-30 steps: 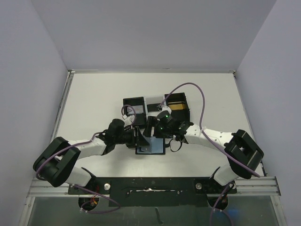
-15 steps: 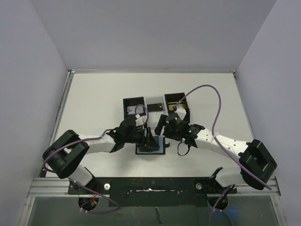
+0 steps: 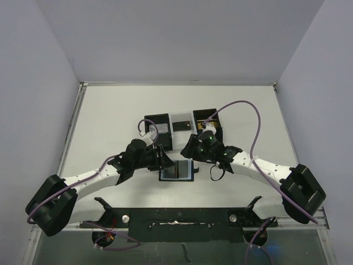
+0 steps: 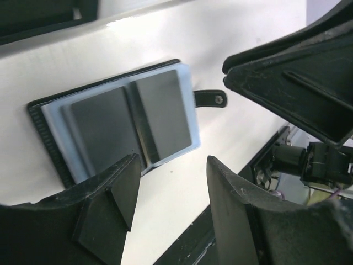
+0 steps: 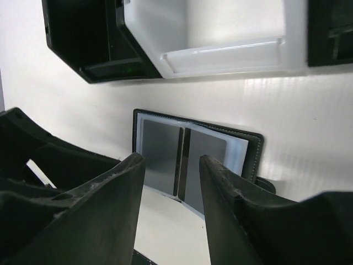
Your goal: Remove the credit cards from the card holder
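The card holder (image 3: 176,170) lies open and flat on the table, its blue-grey pockets facing up around two dark grey panels. It also shows in the left wrist view (image 4: 121,124), with its closing tab (image 4: 209,99), and in the right wrist view (image 5: 187,160). I see no gold or pale card in it. My left gripper (image 3: 161,158) is open and empty, just left of the holder (image 4: 171,204). My right gripper (image 3: 190,150) is open and empty, just above the holder's far right edge (image 5: 172,187).
At the back stand a black open box (image 3: 157,127), a white tray (image 3: 180,118) with a small dark rectangle in it, and another black box (image 3: 208,120). The same tray (image 5: 220,55) and boxes (image 5: 94,44) lie just beyond the holder.
My left gripper has drawn back to the left off the holder, leaving it uncovered. My right gripper has moved a little to the right.
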You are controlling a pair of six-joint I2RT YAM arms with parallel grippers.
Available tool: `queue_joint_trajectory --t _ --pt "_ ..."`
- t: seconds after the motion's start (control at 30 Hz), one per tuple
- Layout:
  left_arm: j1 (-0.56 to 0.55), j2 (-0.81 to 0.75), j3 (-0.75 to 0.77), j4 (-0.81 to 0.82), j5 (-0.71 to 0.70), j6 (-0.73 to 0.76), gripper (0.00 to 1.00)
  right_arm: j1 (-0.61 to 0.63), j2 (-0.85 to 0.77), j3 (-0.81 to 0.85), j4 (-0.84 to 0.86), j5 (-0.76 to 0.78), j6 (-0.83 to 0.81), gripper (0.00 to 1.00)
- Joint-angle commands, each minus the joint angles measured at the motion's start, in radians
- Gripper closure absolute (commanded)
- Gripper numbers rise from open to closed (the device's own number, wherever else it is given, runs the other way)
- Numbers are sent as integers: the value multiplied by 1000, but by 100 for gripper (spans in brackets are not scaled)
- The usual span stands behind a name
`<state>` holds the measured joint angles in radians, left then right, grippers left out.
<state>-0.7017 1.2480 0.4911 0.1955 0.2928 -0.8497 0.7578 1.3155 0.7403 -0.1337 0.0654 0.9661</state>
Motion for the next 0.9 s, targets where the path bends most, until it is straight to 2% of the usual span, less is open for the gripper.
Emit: queue_joint_trajectory --t 0.0,0.33,0.6,0.87 --pt "36 -51 -15 -48 -31 15 50 11 79 38 83 -114 -36 57" --pt "42 59 57 0 58 28 50 11 245 32 -56 -94 13 62" --pt "23 190 98 44 98 22 50 5 242 -25 -25 -90 49 64" --pt "10 334 70 182 115 -89 56 -1 256 -55 25 -125 64 65"
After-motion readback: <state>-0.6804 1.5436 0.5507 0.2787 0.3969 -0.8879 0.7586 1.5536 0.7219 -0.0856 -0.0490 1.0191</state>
